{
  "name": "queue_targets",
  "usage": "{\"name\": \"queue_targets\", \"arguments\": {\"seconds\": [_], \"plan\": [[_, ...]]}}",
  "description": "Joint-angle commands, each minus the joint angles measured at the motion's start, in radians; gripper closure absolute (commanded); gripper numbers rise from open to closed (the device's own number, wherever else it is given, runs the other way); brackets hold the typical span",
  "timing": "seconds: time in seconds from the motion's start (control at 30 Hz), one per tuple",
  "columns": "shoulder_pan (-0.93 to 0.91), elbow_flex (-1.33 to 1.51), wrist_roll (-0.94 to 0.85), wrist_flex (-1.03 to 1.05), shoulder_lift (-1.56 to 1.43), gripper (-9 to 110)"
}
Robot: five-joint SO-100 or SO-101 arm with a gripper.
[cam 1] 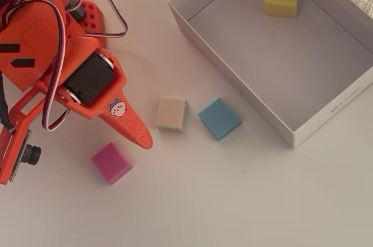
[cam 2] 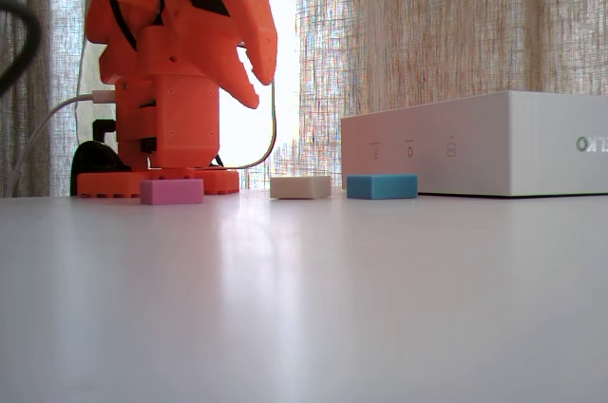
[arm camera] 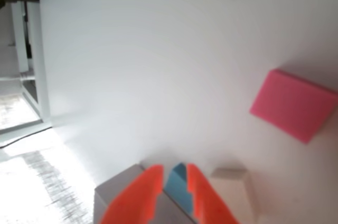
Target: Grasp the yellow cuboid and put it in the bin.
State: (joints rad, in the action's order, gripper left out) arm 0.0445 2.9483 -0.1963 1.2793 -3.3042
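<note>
— Where is the yellow cuboid (cam 1: pixel 281 3) sitting?

— In the overhead view it is lying inside the bin (cam 1: pixel 233 81), toward the box's 12 o'clock corner, flat on the floor and apart from the walls.

— And the gripper (arm camera: pixel 173 177)?

— It is hanging above the bench (cam 1: pixel 233 200), holding nothing. In the wrist view its orange fingers are standing slightly parted, with a narrow gap between the tips.

— What is lying outside the box?

— A pink block (cam 1: pixel 111 162) at 7 o'clock in the overhead view, a cream block (cam 1: pixel 171 113) near the middle, and a blue block (cam 1: pixel 220 118) just beside the bin's wall.
</note>
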Motion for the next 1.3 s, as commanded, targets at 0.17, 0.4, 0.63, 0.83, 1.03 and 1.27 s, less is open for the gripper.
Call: {"name": "queue_targets", "arguments": {"seconds": [0.17,0.4,0.63,0.83,1.03,1.27], "plan": [[0.023,0.008,-0.035,0.005,-0.005,110],[0.023,0.008,-0.037,0.005,-0.005,110],[0.017,0.008,-0.035,0.005,-0.005,110],[0.017,0.008,-0.035,0.005,-0.005,110],[0.017,0.008,-0.035,0.005,-0.005,110],[0.017,0.008,-0.035,0.005,-0.005,110]]}}
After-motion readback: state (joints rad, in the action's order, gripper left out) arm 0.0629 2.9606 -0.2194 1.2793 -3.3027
